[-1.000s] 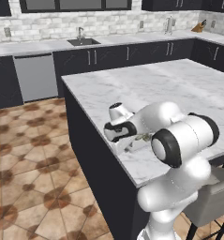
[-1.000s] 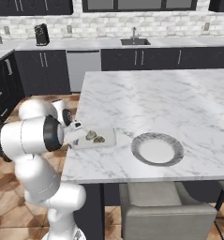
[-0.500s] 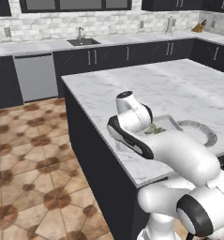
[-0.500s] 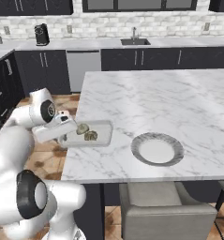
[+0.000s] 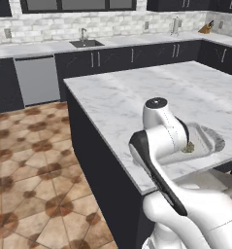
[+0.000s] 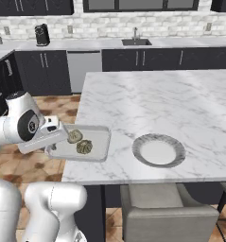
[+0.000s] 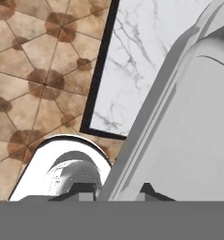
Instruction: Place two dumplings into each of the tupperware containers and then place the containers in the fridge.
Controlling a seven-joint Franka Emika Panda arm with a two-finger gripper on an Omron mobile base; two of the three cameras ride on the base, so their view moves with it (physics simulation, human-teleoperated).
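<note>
Two speckled tan dumplings [image 6: 81, 142] sit in the shallow grey-white rectangular container [image 6: 96, 147], which I have pinched by its near rim in my gripper [image 6: 56, 140], fingers shut tight. It hangs off the marble island's [image 6: 180, 104] edge, long axis running away from the fingers.

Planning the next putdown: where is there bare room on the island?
The marble island is bare behind the round plate, back to its far edge. The near left corner is crowded: the tupperware container with two dumplings overhangs it, held by the gripper.
</note>
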